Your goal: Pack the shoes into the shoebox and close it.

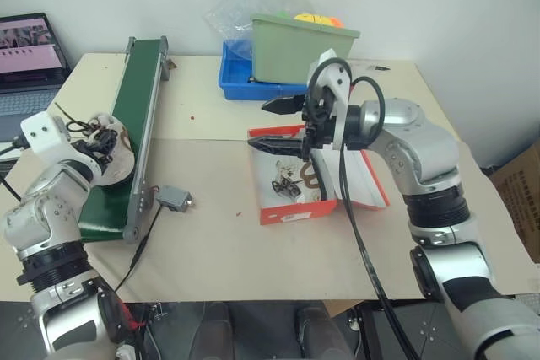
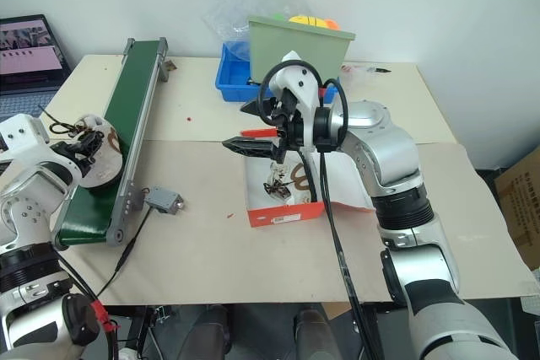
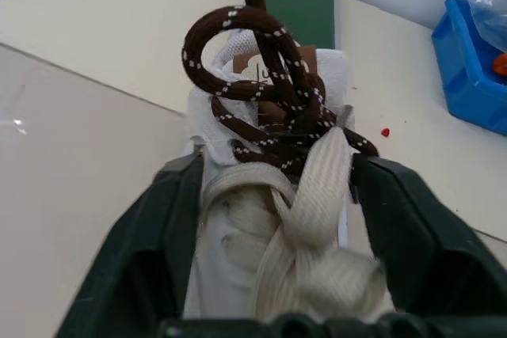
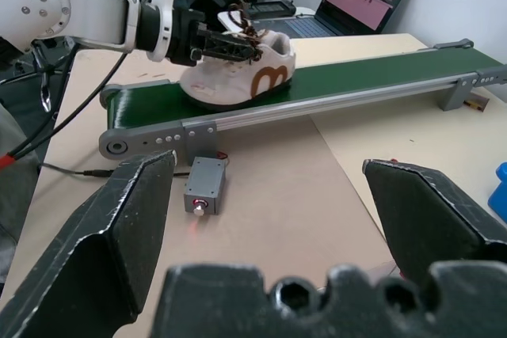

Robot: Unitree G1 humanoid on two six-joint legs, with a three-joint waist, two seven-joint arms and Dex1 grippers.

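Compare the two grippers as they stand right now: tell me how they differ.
The left gripper has its fingers on either side of a sneaker on the green conveyor belt; the right gripper holds nothing. The left gripper sits low at the belt near the table's left edge; the right gripper hangs above the open shoebox, fingers spread wide and pointing toward the belt. Both have two black fingers.

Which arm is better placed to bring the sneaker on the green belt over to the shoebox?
Left. The left gripper already straddles the sneaker on the conveyor, while the right gripper hangs open above the shoebox, far from it.
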